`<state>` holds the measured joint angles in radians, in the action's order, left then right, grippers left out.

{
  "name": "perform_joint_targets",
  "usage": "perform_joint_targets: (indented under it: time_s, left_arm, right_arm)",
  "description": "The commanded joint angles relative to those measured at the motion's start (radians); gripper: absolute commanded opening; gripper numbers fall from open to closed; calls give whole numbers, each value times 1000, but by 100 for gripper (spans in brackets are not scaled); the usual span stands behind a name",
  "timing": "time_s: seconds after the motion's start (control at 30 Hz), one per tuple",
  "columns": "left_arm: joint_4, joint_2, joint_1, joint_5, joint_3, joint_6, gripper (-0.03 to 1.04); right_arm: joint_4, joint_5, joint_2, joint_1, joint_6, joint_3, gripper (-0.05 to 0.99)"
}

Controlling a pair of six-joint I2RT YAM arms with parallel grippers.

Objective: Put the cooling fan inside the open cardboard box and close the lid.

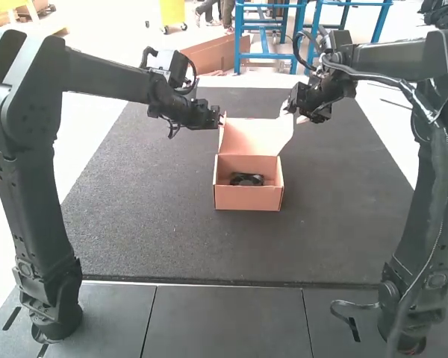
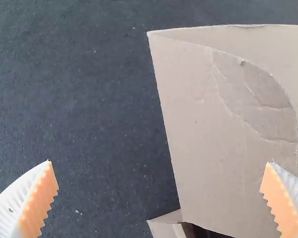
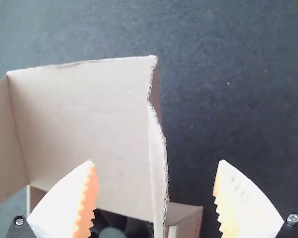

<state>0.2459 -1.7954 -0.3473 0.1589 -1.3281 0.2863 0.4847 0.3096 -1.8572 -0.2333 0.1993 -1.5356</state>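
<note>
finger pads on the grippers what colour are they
Orange pads on white ribbed fingers, clearest in the left wrist view.

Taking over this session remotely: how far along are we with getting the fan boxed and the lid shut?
Done: the cooling fan already lies inside the cardboard box. In hand: the lid stands upright, with the left gripper and right gripper at its upper corners, the left open, the right closing, and a lid edge between each pair of fingers. Left: fold the lid down over the box.
</note>
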Motion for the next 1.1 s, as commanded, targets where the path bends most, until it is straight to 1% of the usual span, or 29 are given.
perform_joint_targets:
  time_s: [0.0, 0.1, 0.33, 0.37, 0.47, 0.57, 0.6, 0.67, 0.87, 1.07]
  left_arm:
    - [-7, 4, -4, 21, -34, 7, 97]
    - [-5, 4, -4, 22, -33, 8, 97]
    - [4, 4, -4, 21, -34, 7, 97]
    - [6, 5, -4, 21, -34, 7, 97]
    - [10, 7, -4, 19, -34, 7, 97]
    - [13, 10, -4, 21, -34, 7, 97]
    - [13, 11, -4, 19, -34, 7, 97]
    - [15, 11, -4, 19, -34, 7, 97]
    - [18, 22, -4, 21, -34, 7, 97]
    - [27, 50, -13, 21, -23, 7, 97]
  right_arm:
    - [-1, 23, -2, 14, -1, -21, 40]
    - [-1, 31, -2, 12, -1, -14, 26]
    - [0, 29, -2, 12, -1, -3, 23]
    - [0, 31, -2, 12, -1, 0, 19]
    - [0, 29, -2, 12, -3, 8, 15]
    - [0, 26, -2, 12, -6, 20, 2]
    - [0, 28, -2, 11, -5, 22, 0]
    - [6, 25, 1, 9, -8, 23, -1]
    - [61, -10, 32, -11, -28, 31, -1]
    - [55, -24, 99, -38, -29, 89, -1]
